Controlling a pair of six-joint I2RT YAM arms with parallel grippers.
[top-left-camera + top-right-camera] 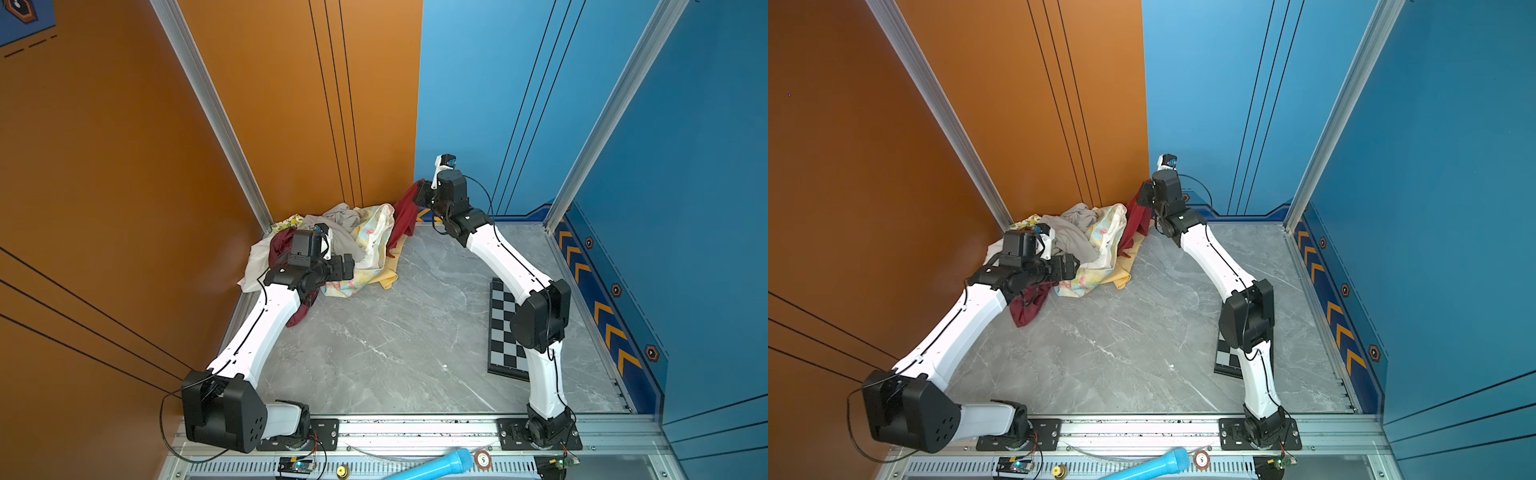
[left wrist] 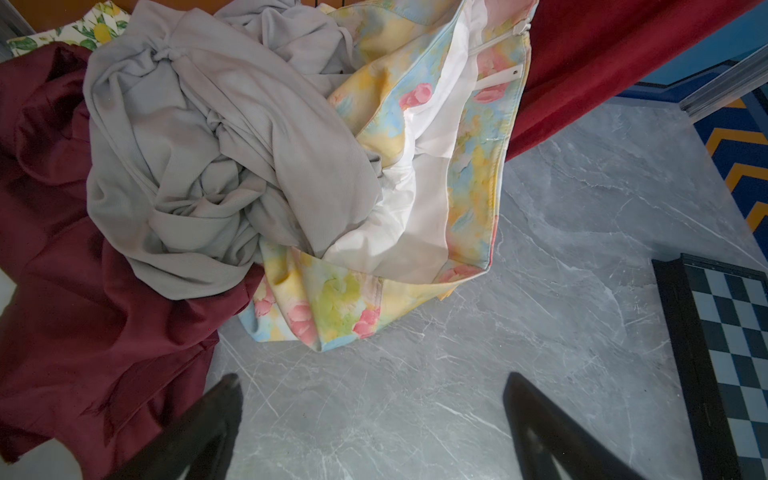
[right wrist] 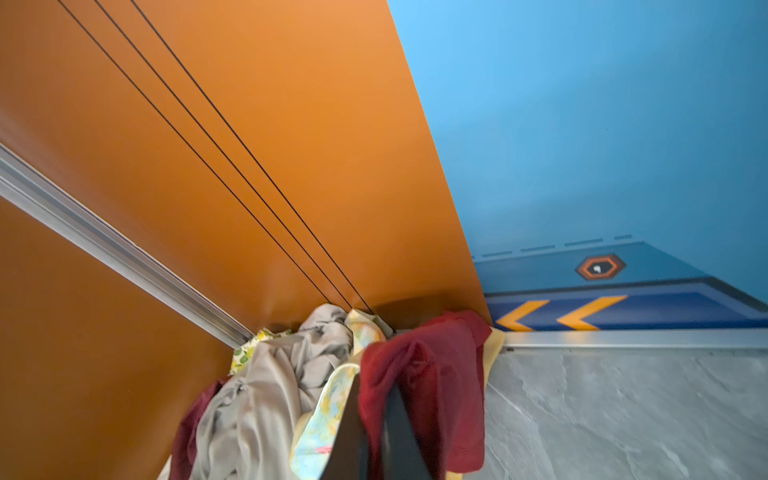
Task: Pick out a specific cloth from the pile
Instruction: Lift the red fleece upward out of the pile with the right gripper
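Note:
The bright red cloth hangs lifted at the pile's right edge, near the back wall. My right gripper is shut on its upper fold; the right wrist view shows the red cloth pinched between the gripper's dark fingers. The pile of grey, maroon, white, yellow and floral cloths lies in the back left corner. My left gripper hovers open over the pile's front edge. In the left wrist view the gripper has only bare table between its fingers.
A chessboard lies on the marble table at the right, partly under my right arm. The orange wall and blue wall meet behind the pile. A blue microphone-like object rests on the front rail.

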